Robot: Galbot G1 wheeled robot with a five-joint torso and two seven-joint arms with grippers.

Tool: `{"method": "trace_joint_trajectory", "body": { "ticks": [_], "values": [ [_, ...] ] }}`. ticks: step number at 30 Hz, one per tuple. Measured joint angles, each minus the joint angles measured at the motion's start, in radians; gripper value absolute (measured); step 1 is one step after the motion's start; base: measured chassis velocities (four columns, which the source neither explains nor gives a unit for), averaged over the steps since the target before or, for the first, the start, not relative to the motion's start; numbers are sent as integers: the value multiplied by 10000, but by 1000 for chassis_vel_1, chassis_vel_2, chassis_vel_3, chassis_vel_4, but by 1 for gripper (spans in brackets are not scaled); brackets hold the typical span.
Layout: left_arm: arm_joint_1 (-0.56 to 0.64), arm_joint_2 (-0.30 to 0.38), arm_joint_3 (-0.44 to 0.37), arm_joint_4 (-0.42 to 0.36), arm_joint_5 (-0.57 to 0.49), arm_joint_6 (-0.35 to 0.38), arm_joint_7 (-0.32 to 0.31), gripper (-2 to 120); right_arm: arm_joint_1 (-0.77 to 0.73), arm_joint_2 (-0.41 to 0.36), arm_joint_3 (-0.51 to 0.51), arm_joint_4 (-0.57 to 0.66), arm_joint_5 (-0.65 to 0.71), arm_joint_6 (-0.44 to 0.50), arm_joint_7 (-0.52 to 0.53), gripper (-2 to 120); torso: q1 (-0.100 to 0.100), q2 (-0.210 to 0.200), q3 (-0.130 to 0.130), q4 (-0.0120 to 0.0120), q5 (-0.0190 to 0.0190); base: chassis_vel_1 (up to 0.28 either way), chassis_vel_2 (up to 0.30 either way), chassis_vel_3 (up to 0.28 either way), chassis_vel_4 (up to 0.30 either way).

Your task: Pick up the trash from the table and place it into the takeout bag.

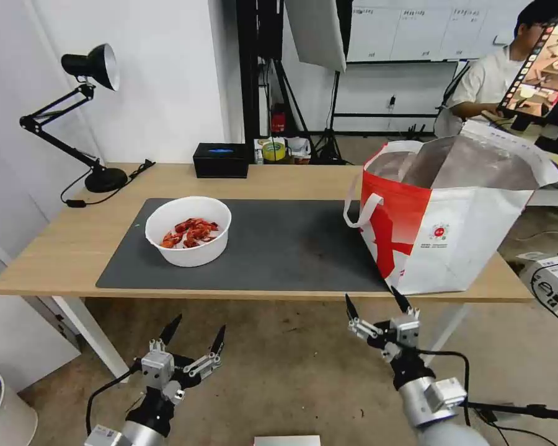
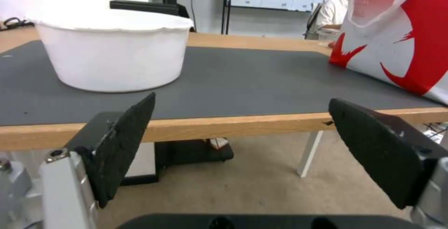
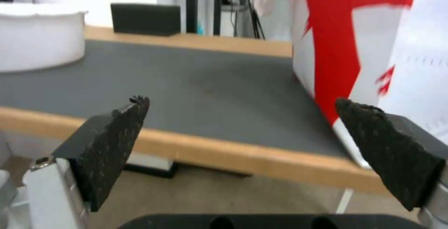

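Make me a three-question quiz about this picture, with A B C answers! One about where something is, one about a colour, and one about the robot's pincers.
1. Where does the white round bowl of red crayfish shells sit?
A. on the dark grey rectangular mat
B. inside the bag
C. on the floor

2. What colour is the desk lamp?
A. yellow
B. black
C. green

3. How are the left pincer and right pincer?
A. both open, holding nothing
B. both shut on the bowl
C. one gripping the white-and-red takeout bag

Answers: 1 A, the bowl rests on the mat's left part. 2 B, its arm, shade and base are black. 3 A, both wrist views show spread fingers with nothing between them, below the table's front edge.
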Motion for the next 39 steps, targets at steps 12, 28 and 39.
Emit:
{"method": "trace_joint_trajectory", "body": {
  "ticks": [12, 28, 39],
  "values": [
    [-30, 65, 33, 107, -27, -17, 3, 100, -45, 236, -207, -266, -57, -57, 6, 100, 2, 0, 0, 0, 0, 0, 0, 0, 0],
    [-807, 861, -356, 77, -1076, 466, -360, 100, 8, 287, -318, -350, -69, -137, 91, 100, 2, 0, 1, 2, 1, 0, 0, 0, 0],
    [-2799, 4185, -1215, -533, -4684, 2670, -2271, 100, 14, 282, -314, -349, -61, -145, 94, 100, 2, -1, 2, 1, -1, 0, 0, 0, 0]
  ]
}}
